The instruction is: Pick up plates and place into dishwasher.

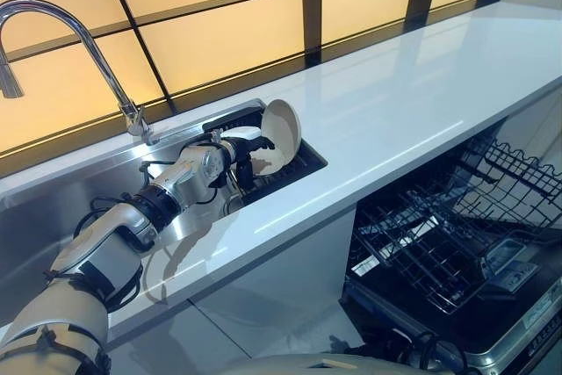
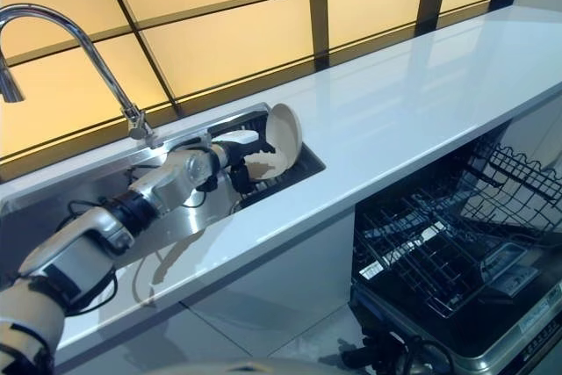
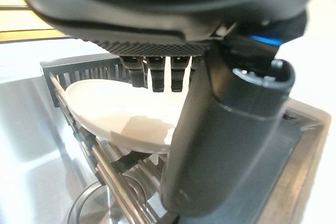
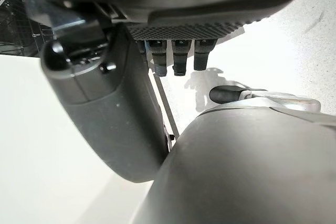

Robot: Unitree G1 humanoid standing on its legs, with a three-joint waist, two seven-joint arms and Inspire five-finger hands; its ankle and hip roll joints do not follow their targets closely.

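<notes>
1. A round, cream-white plate (image 1: 281, 133) with a smooth glazed face is seen standing on edge in a dark slatted rack (image 1: 279, 171) set in the stainless-steel sink (image 1: 53, 208); the plate is at the end of the sink to the right of the curved chrome faucet (image 1: 79, 41).
2. The left robot hand (image 1: 241, 151) — dark, with a white cover on the back — is reached across the sink to the plate. Its dark fingers are seen at the plate's face, but the plate is not yet pinched, still seated in the rack.
3. In the left wrist view the plate (image 3: 121, 111) is shown from close as a shallow oval dish with a matt white inside, resting on thin metal bars; the thumb (image 3: 220, 145) is seen as a thick, smooth dark cylinder in front of it, with short ribbed fingertips (image 3: 157, 74) hanging just above the plate's far edge.
4. The desk (image 1: 413, 103) is a long, glossy white slab running away from the sink; beside the sink, lower down, the open dishwasher (image 1: 457, 305) is shown with its black wire basket (image 1: 430, 234) pulled out.
5. The right robot hand (image 4: 121, 103) is shown in its own wrist view — a rounded dark thumb and short fingertips (image 4: 181, 56) hanging straight, nothing held, over a pale speckled floor (image 4: 294, 40).
</notes>
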